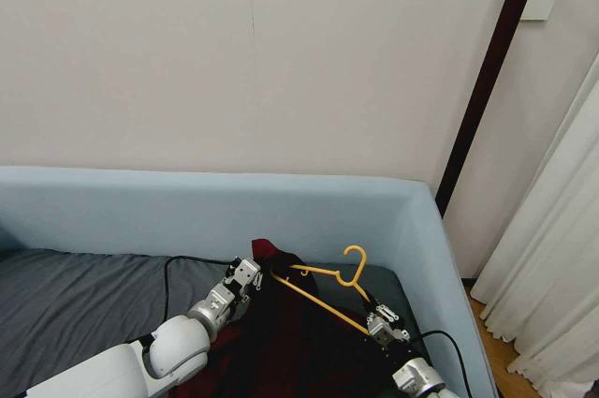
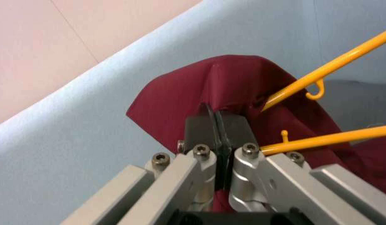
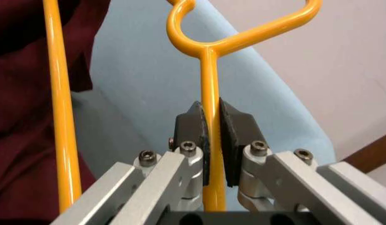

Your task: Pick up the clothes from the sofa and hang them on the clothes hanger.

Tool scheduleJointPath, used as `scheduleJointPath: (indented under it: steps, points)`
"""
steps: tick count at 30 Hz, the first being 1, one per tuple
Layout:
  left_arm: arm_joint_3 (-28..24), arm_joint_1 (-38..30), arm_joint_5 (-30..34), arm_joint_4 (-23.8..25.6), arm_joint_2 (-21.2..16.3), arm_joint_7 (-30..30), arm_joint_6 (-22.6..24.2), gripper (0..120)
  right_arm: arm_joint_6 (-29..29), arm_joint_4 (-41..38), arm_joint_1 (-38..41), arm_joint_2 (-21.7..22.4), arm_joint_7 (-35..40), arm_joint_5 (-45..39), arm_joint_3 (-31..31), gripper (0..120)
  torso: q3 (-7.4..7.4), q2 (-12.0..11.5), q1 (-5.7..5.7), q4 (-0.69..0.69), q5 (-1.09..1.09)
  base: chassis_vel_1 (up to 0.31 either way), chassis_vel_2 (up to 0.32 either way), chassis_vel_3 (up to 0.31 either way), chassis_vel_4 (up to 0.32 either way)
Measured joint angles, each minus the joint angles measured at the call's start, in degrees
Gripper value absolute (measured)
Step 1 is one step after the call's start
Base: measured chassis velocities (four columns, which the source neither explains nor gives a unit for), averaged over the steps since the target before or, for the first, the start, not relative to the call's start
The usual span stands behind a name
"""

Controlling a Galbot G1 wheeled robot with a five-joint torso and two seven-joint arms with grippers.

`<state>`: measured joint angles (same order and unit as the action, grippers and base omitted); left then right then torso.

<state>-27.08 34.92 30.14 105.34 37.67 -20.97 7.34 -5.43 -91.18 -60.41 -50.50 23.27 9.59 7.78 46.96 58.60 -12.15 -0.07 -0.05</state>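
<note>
Sofa (image 1: 187, 206), pale blue, backs a plain wall (image 1: 234, 51) beside white curtains (image 1: 552, 267); left hand (image 1: 255, 272) pinches the maroon garment (image 1: 281, 332), right hand (image 1: 376, 311) the yellow hanger (image 1: 318, 272).

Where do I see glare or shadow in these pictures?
Right wrist view: pale streaks of glare run along the yellow hanger clamped by the right gripper. Left wrist view: the left gripper pinches the red garment, its folds shaded darker. Head view: soft, even light on the wall.
</note>
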Motion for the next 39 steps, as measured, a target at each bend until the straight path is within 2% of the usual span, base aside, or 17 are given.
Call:
scheduleJointPath:
  steps: [6,11,14,21,24,31,39]
  points:
    - [-0.7,-0.2,0.8,2.3,-0.5,0.2,-0.2,0,1.1,-0.1,0.3,0.1,0.5,-0.4,-0.1,5,0.00,0.0,0.00,0.00,0.01,0.000,0.000,0.000,0.000]
    - [-3.9,-1.4,2.7,6.6,-0.9,0.4,-0.4,0,2.5,-0.1,1.8,0.0,0.7,-1.2,0.2,5,0.00,0.0,0.00,0.01,0.01,0.000,0.000,0.000,0.000]
    - [-6.6,-3.4,3.9,9.2,0.0,-0.5,1.2,0,3.0,-0.7,3.4,1.1,0.7,-1.2,1.7,5,0.00,0.0,0.00,0.01,0.01,0.000,0.000,0.000,0.000]
    - [-8.7,-6.2,6.2,11.0,2.0,-2.3,3.2,0,2.5,0.0,5.8,2.8,-0.3,0.8,3.5,5,0.00,0.0,0.00,0.00,0.01,0.000,0.000,0.000,0.000]
    - [-9.5,-6.5,6.5,11.5,3.1,-3.2,4.4,0,2.2,0.1,7.3,3.1,-0.4,1.9,4.0,5,0.00,0.0,0.00,0.02,0.01,0.000,0.000,0.000,0.000]
    - [-11.8,-9.4,5.6,9.6,7.5,-4.5,5.6,0,-0.2,-0.8,7.4,3.2,-1.0,10.1,4.3,5,0.00,0.0,0.00,0.00,0.01,0.000,0.000,0.000,0.000]
    - [-14.4,-12.8,5.8,8.9,8.4,-4.7,6.5,0,-1.8,-1.0,6.8,3.5,-1.3,12.6,2.8,5,0.00,0.0,0.00,0.00,0.01,0.000,0.000,0.000,0.000]
